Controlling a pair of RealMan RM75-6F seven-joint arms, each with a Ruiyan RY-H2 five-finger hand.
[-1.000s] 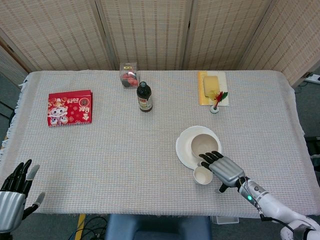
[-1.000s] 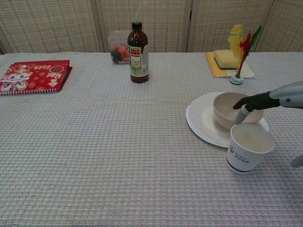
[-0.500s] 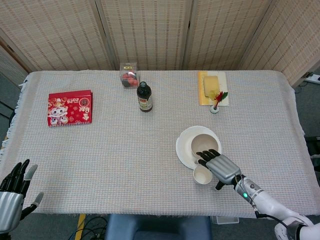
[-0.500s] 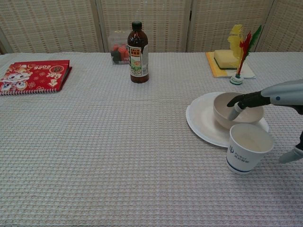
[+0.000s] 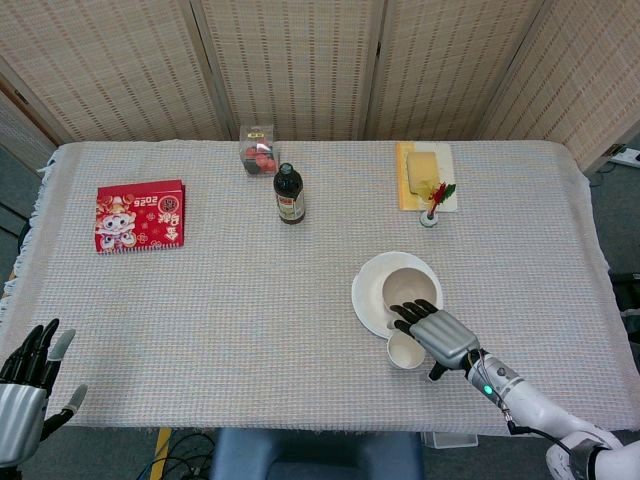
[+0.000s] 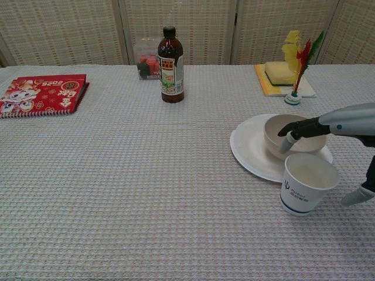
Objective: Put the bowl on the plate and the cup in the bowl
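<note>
My right hand (image 5: 437, 334) hovers flat, palm down, over the near right part of the table (image 5: 250, 290), with its fingers (image 6: 299, 128) spread and reaching across above the cup (image 6: 306, 184) toward the bowl (image 6: 293, 136). It grips nothing; from the chest view the dark fingertips hang just over the bowl's near rim, and I cannot tell whether they touch it. The bowl sits upright on the plate (image 5: 368, 295), toward the plate's right side. The cup stands upright on the cloth just beside the plate's near edge, a white paper cup with a blue band at its foot, and it is outside the bowl. My left hand (image 5: 28, 385) is off the table's near left corner, fingers apart and pointing forward, holding nothing. Farther back stand a brown bottle (image 6: 171, 57) with a clear box (image 5: 257, 149) of red things behind it, a red book (image 5: 140, 215) lying flat at the left, and at the right a yellow block (image 5: 424, 168) on a yellow mat with a small feather stand (image 6: 299, 66) in front of it.
</note>
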